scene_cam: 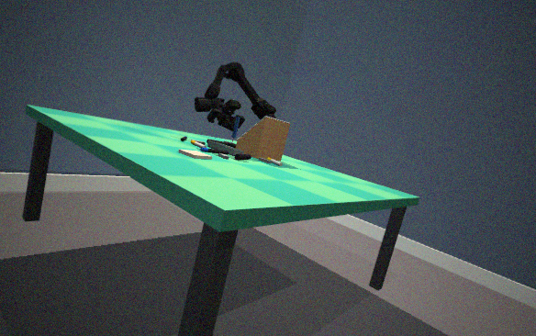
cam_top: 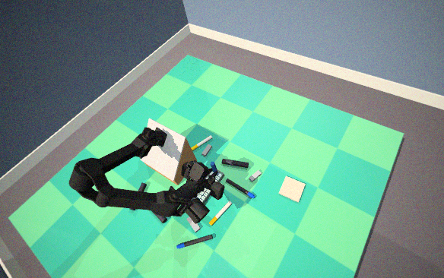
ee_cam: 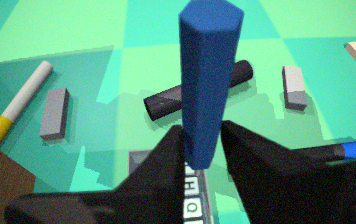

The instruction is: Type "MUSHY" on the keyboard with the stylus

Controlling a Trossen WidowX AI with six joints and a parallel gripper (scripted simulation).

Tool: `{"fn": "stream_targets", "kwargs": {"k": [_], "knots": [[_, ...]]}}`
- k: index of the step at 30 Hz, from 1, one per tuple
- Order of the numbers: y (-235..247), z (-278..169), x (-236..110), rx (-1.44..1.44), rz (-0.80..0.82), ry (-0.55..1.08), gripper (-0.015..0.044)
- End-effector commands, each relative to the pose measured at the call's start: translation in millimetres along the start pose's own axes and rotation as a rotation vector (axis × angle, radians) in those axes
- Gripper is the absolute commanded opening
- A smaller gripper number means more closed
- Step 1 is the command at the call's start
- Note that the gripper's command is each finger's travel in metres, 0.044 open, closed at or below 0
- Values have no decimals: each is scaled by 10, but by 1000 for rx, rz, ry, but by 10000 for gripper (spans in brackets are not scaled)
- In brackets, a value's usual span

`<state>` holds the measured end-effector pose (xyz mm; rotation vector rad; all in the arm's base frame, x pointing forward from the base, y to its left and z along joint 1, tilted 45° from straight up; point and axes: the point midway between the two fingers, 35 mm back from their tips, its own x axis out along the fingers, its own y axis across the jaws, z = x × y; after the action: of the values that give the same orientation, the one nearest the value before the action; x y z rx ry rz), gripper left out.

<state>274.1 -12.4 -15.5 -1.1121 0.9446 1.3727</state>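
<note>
My gripper (ee_cam: 202, 145) is clamped on the stylus (ee_cam: 209, 75), a blue faceted bar pinched between both fingers. In the wrist view it pokes out from between the jaws, wide flat end toward the camera, narrowing down to where the fingers grip it. Both fingers press against its sides, left and right.

The keyboard (ee_cam: 192, 197) sits right under the jaws; I see a strip of white keys between the fingers, letters too blurred to be sure of. Cannot tell whether the stylus tip touches a key, the fingers hide it.

Top view: my gripper (cam_top: 210, 178) hovers over the keyboard (cam_top: 204, 194), just beside the wooden wedge block (cam_top: 169, 153). The blue stylus (cam_top: 214, 167) shows as a small stub above my wrist. Exterior view: stylus (scene_cam: 236, 128) hangs steeply, nearly upright, from my gripper (scene_cam: 231, 123) toward the dark keyboard (scene_cam: 222, 147).

Around it on the green checkered table (cam_top: 334, 152): a dark cylinder (ee_cam: 235, 75) behind the stylus, two grey blocks (ee_cam: 54, 112) (ee_cam: 294, 87) either side, a white-and-yellow marker (ee_cam: 22, 97) at left, a blue-tipped pen (cam_top: 240, 188) at right, a tan pad (cam_top: 292, 188) well apart.
</note>
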Motion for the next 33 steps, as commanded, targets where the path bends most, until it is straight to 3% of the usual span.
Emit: {"fn": "stream_targets", "kwargs": {"k": [1,13,18,33], "knots": [[2,2,1,-2,5,0,85],[159,156,14,-179,327,-1,5],[215,213,-17,-252,451,-7,0],[217,87,55,-255,456,-7,0]]}}
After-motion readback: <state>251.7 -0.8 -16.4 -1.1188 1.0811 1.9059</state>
